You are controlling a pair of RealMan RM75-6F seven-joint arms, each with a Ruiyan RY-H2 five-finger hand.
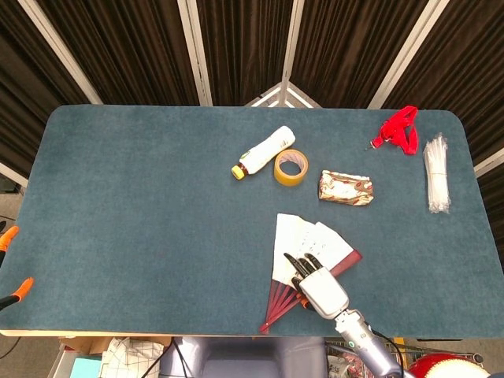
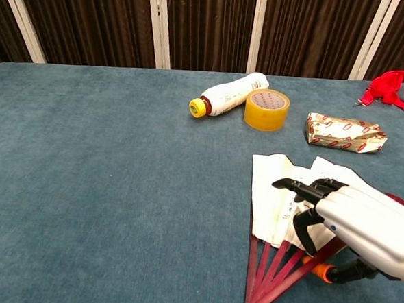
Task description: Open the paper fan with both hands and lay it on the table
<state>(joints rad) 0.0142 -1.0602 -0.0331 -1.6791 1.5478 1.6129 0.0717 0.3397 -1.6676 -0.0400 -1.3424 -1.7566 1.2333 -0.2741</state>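
Observation:
The paper fan lies partly spread on the blue table near the front edge, right of centre, with white paper leaves and dark red ribs that meet at a pivot towards me. In the chest view the fan shows its leaves fanned to the right. My right hand rests palm down on the fan's right half, its dark fingers pressing the paper. The chest view shows the right hand with its orange-tipped thumb low beside the outer rib. Only the head view shows my left hand.
Behind the fan lie a white bottle with a yellow cap, a yellow tape roll and a patterned packet. A red lanyard and a clear plastic bundle sit at the far right. My left hand's orange fingertips show beyond the table's left edge.

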